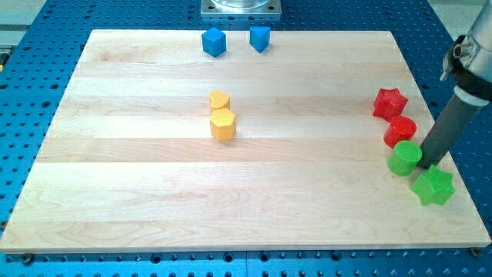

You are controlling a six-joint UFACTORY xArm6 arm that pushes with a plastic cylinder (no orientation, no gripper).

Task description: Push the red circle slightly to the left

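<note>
The red circle (400, 131) sits near the board's right edge, below the red star (389, 102) and touching the green circle (404, 158) below it. My tip (425, 165) is at the lower end of the dark rod, just right of the green circle and below-right of the red circle. A green star (433, 186) lies just below the tip.
A yellow block (220, 101) and a yellow hexagon (222, 123) sit together at mid-board. Two blue blocks (214, 41) (260, 38) sit at the view's top. The wooden board (115, 192) lies on a blue perforated table; its right edge is close to the tip.
</note>
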